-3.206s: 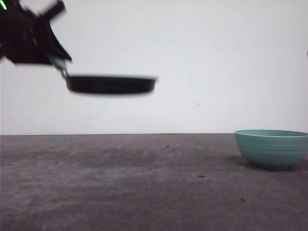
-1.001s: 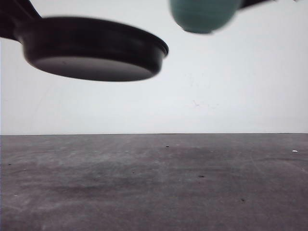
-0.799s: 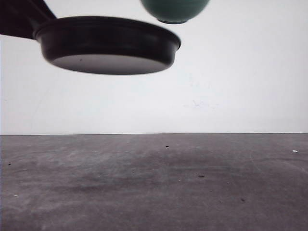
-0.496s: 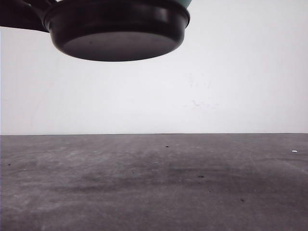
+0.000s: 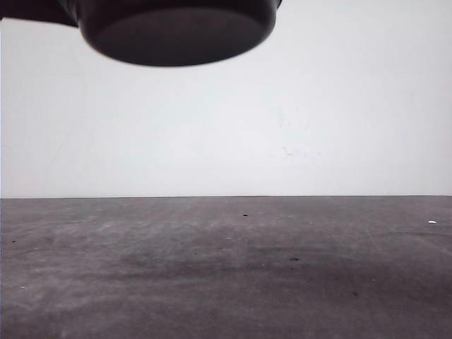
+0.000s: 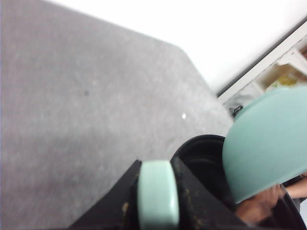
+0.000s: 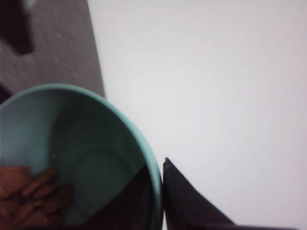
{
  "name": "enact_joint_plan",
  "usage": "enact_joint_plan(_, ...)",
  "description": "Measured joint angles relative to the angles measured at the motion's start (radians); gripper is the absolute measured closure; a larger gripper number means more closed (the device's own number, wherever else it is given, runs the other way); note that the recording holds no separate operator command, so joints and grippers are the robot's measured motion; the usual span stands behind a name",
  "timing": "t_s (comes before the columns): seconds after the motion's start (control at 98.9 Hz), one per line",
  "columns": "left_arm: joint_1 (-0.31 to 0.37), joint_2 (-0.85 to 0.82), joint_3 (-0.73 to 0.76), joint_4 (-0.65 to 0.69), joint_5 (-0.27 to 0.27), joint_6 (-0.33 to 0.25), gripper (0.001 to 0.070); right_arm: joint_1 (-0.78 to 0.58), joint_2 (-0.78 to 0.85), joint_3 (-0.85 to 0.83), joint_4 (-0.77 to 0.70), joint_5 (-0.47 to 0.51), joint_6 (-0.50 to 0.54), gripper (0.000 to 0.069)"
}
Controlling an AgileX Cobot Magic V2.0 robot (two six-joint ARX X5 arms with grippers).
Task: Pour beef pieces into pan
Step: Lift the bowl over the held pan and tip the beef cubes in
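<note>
Your left hand (image 6: 154,211) grips the pan's (image 5: 176,32) mint handle (image 6: 157,191), holding the pan high above the bare bench (image 5: 226,268). Your right hand (image 7: 156,201) pinches the bowl's (image 7: 76,153) rim. The tilted bowl overhangs the pan, and the beef (image 7: 29,194) is heaped against its lower wall, some touching the pan's edge.

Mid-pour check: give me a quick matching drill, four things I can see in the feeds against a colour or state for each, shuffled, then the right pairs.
Things:
1. pan
2. bowl
3. beef pieces
4. pan handle

States:
A. reddish-brown, heaped at the bowl's low side
B. mint green, clamped between the left gripper's fingers
C. black, held high above the table
D. teal, tipped over the pan

Pairs: 1-C, 2-D, 3-A, 4-B
</note>
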Motion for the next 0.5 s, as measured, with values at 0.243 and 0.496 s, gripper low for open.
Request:
enact_joint_plan(0.243,-0.003,0.000,0.002,-0.008,0.028,-0.007,0.0654,0.072,0.000,0.000,0.170,0.034,-0.313,0.0672)
enact_joint_plan(0.496,-0.006,0.000,0.002,-0.035,0.043,-0.007,0.0654,0.084,0.000,0.000,0.254,0.036,-0.470,0.0672)
